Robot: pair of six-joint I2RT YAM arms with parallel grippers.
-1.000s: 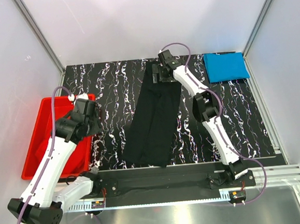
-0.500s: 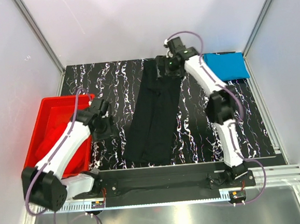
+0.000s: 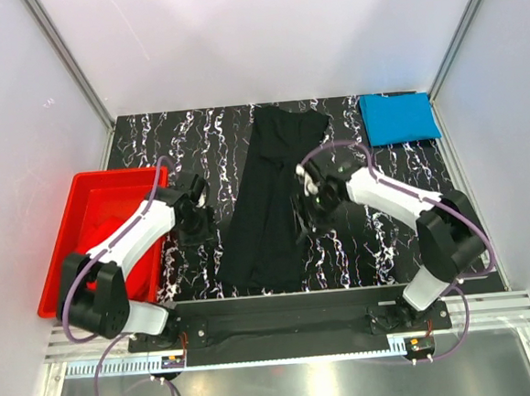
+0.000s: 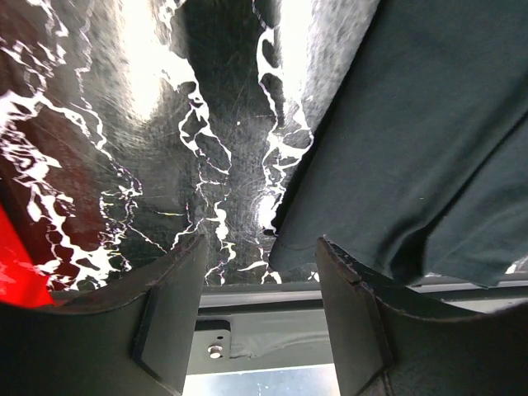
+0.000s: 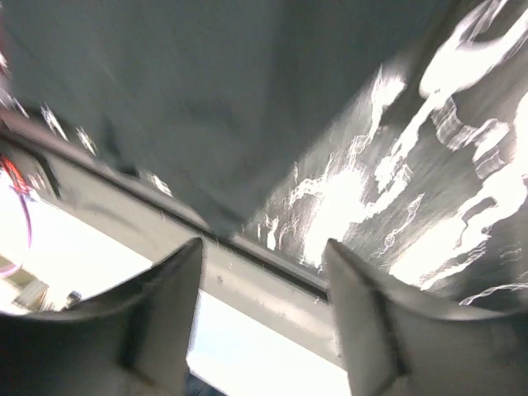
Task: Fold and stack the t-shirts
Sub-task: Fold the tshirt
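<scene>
The left gripper (image 4: 260, 247) hangs open and empty just left of the near corner of the black t-shirt (image 3: 274, 197); the right gripper (image 5: 264, 247) — also spread, holding nothing — hovers at its right edge. The shirt lies as a long strip across the middle of the bench (image 3: 150, 143), far edge to near edge — the folded blue t-shirt (image 3: 398, 118) sits in the far right corner.

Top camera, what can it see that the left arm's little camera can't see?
Only the top view shows the folded blue t-shirt in the far right corner, the right gripper and the whole black t-shirt laid out long. Only the left wrist view shows the left gripper up close, its jaws open with nothing between them. Both show the black t-shirt's near left corner, the marbled table and some red tub.
</scene>
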